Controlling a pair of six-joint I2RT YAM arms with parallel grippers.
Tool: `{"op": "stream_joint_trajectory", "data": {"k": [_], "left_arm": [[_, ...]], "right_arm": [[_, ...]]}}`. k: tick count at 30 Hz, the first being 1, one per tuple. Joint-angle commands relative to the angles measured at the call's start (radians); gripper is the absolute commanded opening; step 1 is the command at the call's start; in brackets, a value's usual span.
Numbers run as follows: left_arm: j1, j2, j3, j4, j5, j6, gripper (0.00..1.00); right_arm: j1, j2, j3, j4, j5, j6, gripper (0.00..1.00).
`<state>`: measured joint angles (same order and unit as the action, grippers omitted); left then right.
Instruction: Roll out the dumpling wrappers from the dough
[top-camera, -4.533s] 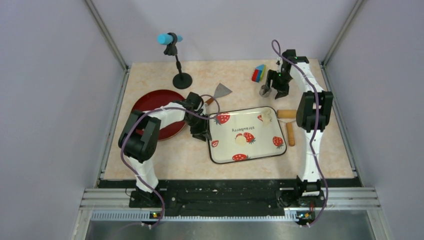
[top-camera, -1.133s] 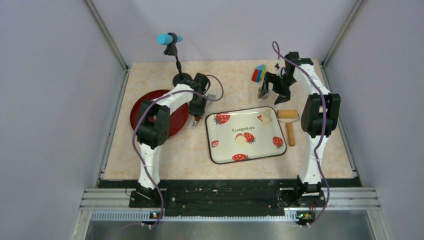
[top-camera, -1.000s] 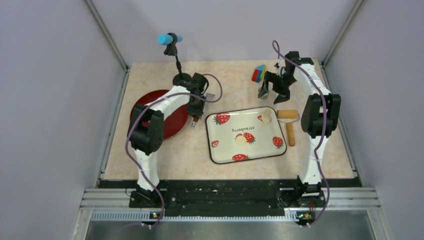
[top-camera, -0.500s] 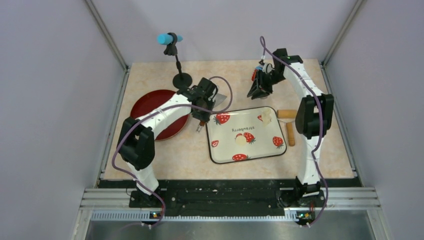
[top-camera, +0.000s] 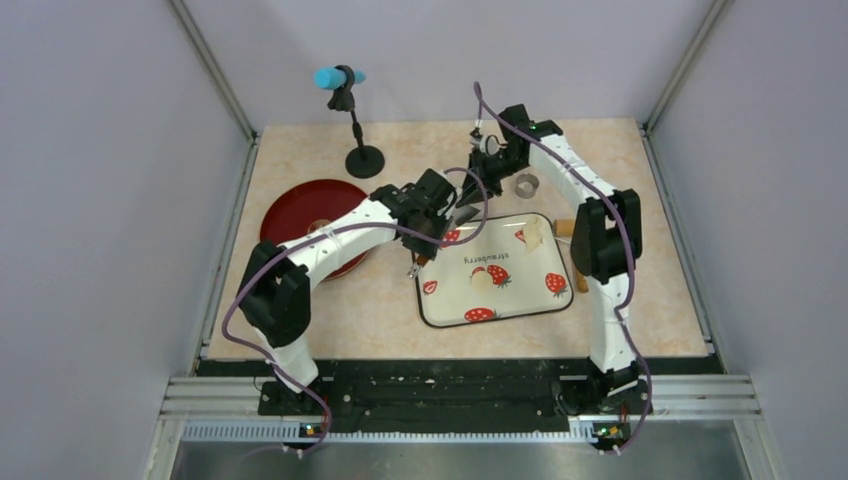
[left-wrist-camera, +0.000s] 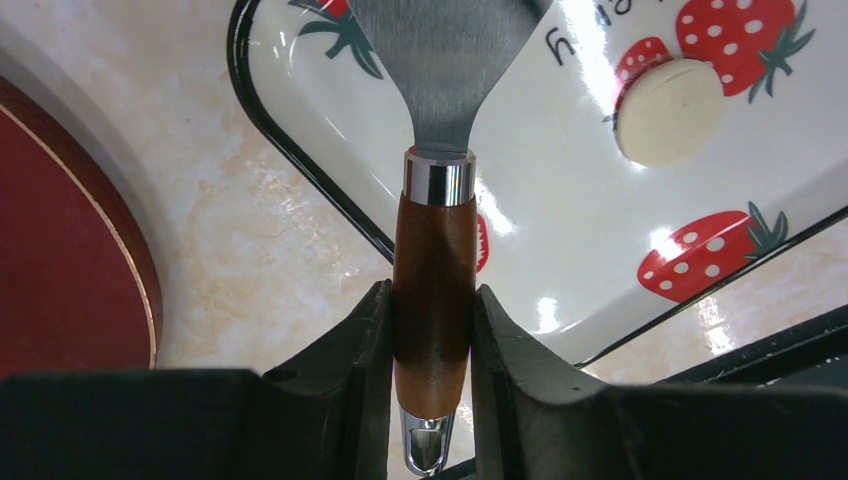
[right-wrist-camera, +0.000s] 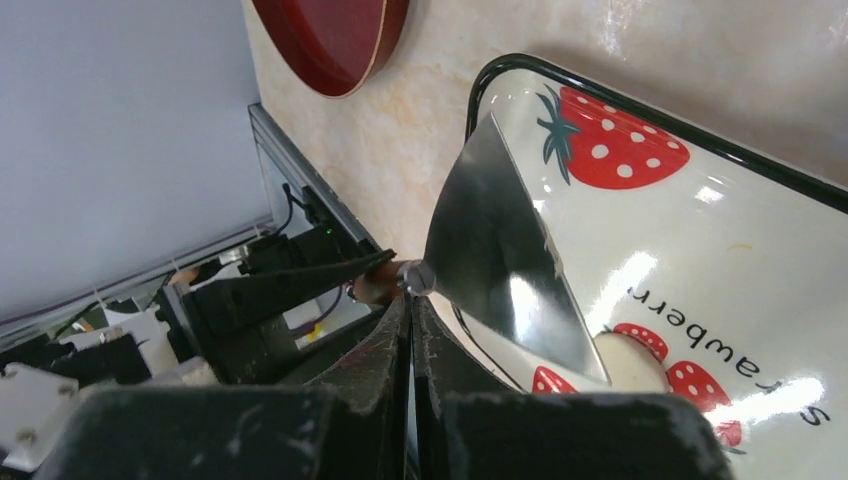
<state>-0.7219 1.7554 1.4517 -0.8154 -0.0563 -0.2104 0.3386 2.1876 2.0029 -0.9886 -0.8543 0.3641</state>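
Far left on the marbled table lay a red plate (top-camera: 300, 205), with a microphone stand (top-camera: 363, 160) behind it. The left gripper (left-wrist-camera: 430, 295) reached to the far-left corner of the strawberry tray (top-camera: 520, 292). Its jaws were clamped partway closed on the brown wooden handle of a scraper (left-wrist-camera: 445, 60), whose steel blade stretched out over the tray's white surface.

On the tray, just past the blade, one flat round dumpling wrapper (left-wrist-camera: 668, 112) lay partly over a printed strawberry (near the tray's middle in the overhead view).

The right gripper (right-wrist-camera: 410, 305) hung above the tray's far-left corner, close over the scraper blade. Its fingers were pressed fully together with nothing visible between them. Whether the tips touched the scraper could not be told.

Further right, a small metal ring (top-camera: 526, 184) stood on the table beyond the tray's far edge. A lump of dough (top-camera: 533, 235) sat inside the tray at its far-right corner. The wooden rolling pin (top-camera: 563, 228) lay just outside that corner, mostly hidden behind the right arm.
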Motion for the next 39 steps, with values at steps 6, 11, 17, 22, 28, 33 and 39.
{"op": "stream_joint_trajectory", "data": {"k": [6, 11, 17, 22, 28, 33, 39], "left_arm": [[-0.019, -0.092, 0.061, 0.053, 0.012, 0.006, 0.0], [-0.018, -0.119, 0.061, 0.078, 0.01, 0.014, 0.0], [-0.018, -0.109, 0.054, 0.077, 0.0, -0.006, 0.0], [-0.004, -0.16, -0.032, 0.187, -0.056, -0.077, 0.0], [0.059, -0.228, -0.135, 0.402, 0.047, -0.132, 0.0], [0.122, -0.261, -0.23, 0.584, 0.191, -0.132, 0.0], [0.247, -0.258, -0.287, 0.636, 0.433, -0.041, 0.0]], "right_arm": [[0.004, 0.025, -0.077, -0.017, 0.079, -0.057, 0.0], [0.005, 0.021, -0.115, -0.026, 0.11, -0.087, 0.0], [0.004, 0.01, -0.049, -0.033, 0.118, -0.083, 0.04], [-0.014, -0.043, 0.04, -0.024, 0.206, -0.072, 0.19], [-0.083, -0.142, -0.014, 0.024, 0.27, -0.06, 0.44], [-0.163, -0.212, -0.116, 0.003, 0.366, -0.104, 0.63], [-0.228, -0.297, -0.295, -0.03, 0.517, -0.172, 0.77]]}}
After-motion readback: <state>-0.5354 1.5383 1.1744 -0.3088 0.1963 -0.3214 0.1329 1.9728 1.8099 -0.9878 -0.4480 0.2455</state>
